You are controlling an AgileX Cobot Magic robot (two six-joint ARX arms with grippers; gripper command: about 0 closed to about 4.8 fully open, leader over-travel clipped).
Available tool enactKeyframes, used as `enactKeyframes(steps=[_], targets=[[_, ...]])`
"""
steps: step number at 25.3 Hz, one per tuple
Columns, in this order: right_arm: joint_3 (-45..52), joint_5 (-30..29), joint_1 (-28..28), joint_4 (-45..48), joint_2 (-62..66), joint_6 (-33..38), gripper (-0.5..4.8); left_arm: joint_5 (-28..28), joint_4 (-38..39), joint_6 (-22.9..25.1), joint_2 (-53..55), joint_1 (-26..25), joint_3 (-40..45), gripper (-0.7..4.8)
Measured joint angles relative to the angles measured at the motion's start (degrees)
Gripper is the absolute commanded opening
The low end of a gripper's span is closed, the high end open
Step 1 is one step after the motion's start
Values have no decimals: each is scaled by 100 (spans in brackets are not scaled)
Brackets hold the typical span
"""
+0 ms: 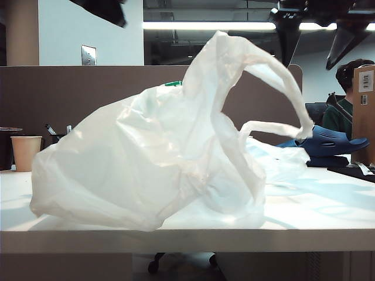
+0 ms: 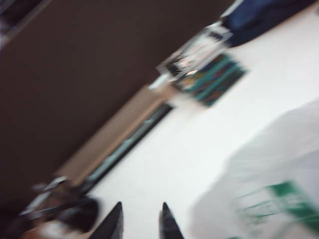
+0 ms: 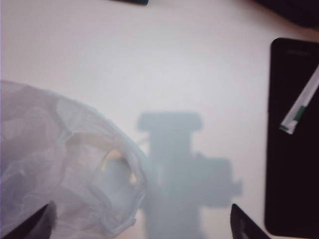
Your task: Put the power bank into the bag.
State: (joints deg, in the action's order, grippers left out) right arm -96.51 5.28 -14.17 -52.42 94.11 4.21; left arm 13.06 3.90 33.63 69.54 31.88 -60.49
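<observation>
Looking across the table (image 1: 328,205) from the exterior camera, I see the bag (image 1: 146,170) heaped up in the middle, translucent white, with one loop handle (image 1: 281,82) held up high and arching over to the right. A scrap of green print (image 1: 173,84) shows at its top edge. Both pincers can be picked out in this view; the right one's two dark, spread fingers hang at the upper right, and a dark fingertip of the left one shows at the upper left.

Through the right wrist camera I have the right pincer (image 3: 142,224) spread wide, its two dark fingertips (image 3: 37,224) far apart and nothing between them. It hangs over the white table, casting a blocky shadow (image 3: 184,169) onto it. Crumpled bag plastic (image 3: 65,169) sits just under one fingertip. The power bank (image 3: 291,149) lies flat on the table well off to the other side, outside the bag, a black slab with a thin white strip with a green mark (image 3: 300,102) lying across it.

My left wrist picture is badly blurred. The left pincer (image 2: 141,224) shows two dark fingertips (image 2: 115,224) with a narrow gap, and I see nothing held there. Bag plastic with green printing (image 2: 284,199) lies close by on the table. Farther off sit a teal patterned item (image 2: 214,79) and something dark blue (image 2: 259,17).

Back in the exterior view, a paper cup (image 1: 26,152) stands at the far left, and blue sandals (image 1: 328,143) rest behind the bag on the right.
</observation>
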Motion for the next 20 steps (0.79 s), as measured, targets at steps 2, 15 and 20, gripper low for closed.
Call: enactKeyframes(steps=[2, 15, 20], targets=[[-79, 4, 74, -59, -79, -20, 440, 428, -2, 133, -118, 2, -13, 90], [-109, -33, 645, -129, -1381, -111, 355, 1558, -122, 173, -1180, -579, -166, 86], [-107, -87, 706, -251, -1729, -133, 355, 1185, -131, 170, -1456, -1220, -166, 59]])
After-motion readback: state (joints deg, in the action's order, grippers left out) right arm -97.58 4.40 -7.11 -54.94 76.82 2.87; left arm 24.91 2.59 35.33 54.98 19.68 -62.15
